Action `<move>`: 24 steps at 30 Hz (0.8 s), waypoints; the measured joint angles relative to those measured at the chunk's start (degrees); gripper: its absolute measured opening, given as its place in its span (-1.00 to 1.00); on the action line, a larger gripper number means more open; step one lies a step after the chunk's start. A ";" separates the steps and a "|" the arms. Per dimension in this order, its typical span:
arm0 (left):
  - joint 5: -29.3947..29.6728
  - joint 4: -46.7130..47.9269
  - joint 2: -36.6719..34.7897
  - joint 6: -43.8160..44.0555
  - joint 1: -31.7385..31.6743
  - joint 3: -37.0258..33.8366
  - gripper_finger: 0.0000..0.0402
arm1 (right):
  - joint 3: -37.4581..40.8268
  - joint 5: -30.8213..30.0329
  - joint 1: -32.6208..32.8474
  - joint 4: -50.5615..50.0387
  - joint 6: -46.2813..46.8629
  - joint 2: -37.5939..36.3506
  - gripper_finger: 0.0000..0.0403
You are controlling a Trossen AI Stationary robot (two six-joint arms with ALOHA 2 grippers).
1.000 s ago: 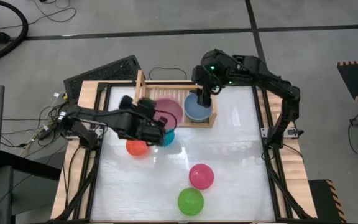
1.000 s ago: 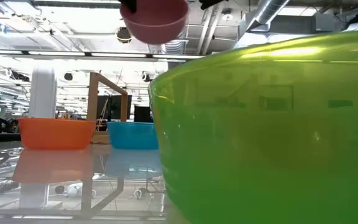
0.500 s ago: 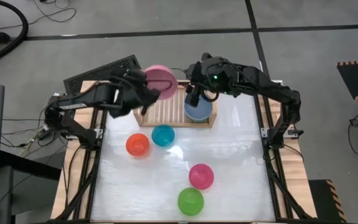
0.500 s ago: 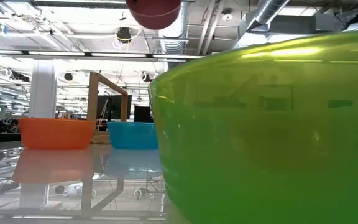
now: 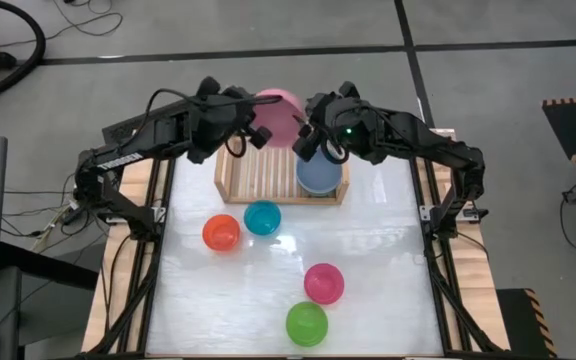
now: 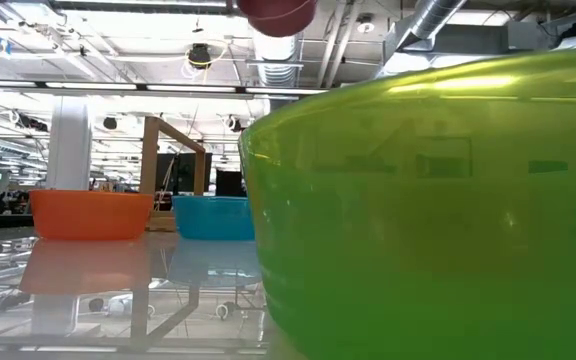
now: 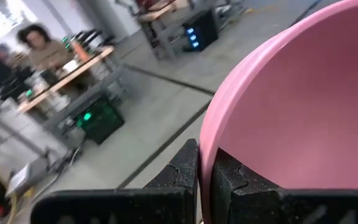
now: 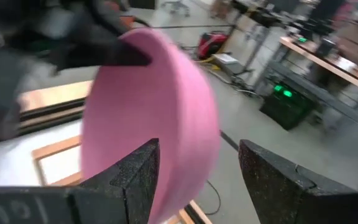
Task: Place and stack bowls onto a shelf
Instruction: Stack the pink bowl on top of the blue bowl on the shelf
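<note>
My left gripper [image 5: 255,130] is shut on a pink bowl [image 5: 276,113], held high over the far rim of the wooden shelf [image 5: 268,172]. The pink bowl also shows at the top of the low view [image 6: 278,14]. My right gripper [image 5: 308,137] is open just right of the pink bowl [image 8: 148,118], above the blue bowl [image 5: 318,177], which rests on the shelf's right end. The orange [image 5: 221,233], teal [image 5: 262,217], magenta [image 5: 323,283] and lime green [image 5: 306,323] bowls stand on the table. My left gripper pinches the pink bowl's rim [image 7: 206,140], with one finger [image 7: 232,180] inside the bowl and one finger [image 7: 182,177] outside. The bowl is lifted clear of the shelf and tilted. Whether my right gripper touches the bowl cannot be told.
The shelf's middle and left slats [image 5: 258,175] are bare. In the low view the lime green bowl [image 6: 428,210] fills the foreground, with the orange bowl [image 6: 91,215], the teal bowl [image 6: 213,217] and a shelf post [image 6: 152,170] behind. People sit at desks beyond the table [image 7: 39,46].
My left gripper has carried the pink bowl up and toward the table's far edge, from over the teal bowl to above the shelf's far rim, and the bowl has tipped. My right gripper has moved from over the blue bowl toward the pink bowl.
</note>
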State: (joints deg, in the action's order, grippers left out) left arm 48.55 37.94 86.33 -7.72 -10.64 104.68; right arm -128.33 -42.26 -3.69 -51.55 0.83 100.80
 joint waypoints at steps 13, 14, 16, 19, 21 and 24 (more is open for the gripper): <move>-16.50 -8.29 1.06 -21.84 -3.76 0.01 -1.00 | 0.00 -6.19 -1.31 -1.27 3.86 0.82 -0.01; -18.90 -8.45 1.05 -22.48 -4.35 0.01 -1.00 | 0.00 -7.08 -1.47 -1.71 3.89 0.82 -0.07; -22.89 -8.87 1.02 -22.76 -5.70 0.01 -1.00 | 0.00 -8.57 -1.87 -2.89 3.93 0.82 -0.21; -27.52 -9.42 1.09 -23.95 -7.54 0.01 -0.99 | 0.00 -9.12 -3.26 -5.25 4.12 0.82 -0.46; -30.26 -10.36 1.13 -24.90 -8.40 -0.01 -0.99 | 0.00 -9.24 -4.44 -6.48 4.12 0.84 -0.65; -32.28 -12.39 1.13 -25.13 -8.86 -0.01 -0.99 | 0.77 -9.11 -6.08 -6.88 3.56 0.83 -0.88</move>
State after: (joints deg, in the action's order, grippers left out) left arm 16.27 25.56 87.46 -32.85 -19.50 104.66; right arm -127.57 -51.37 -9.77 -58.43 4.39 101.63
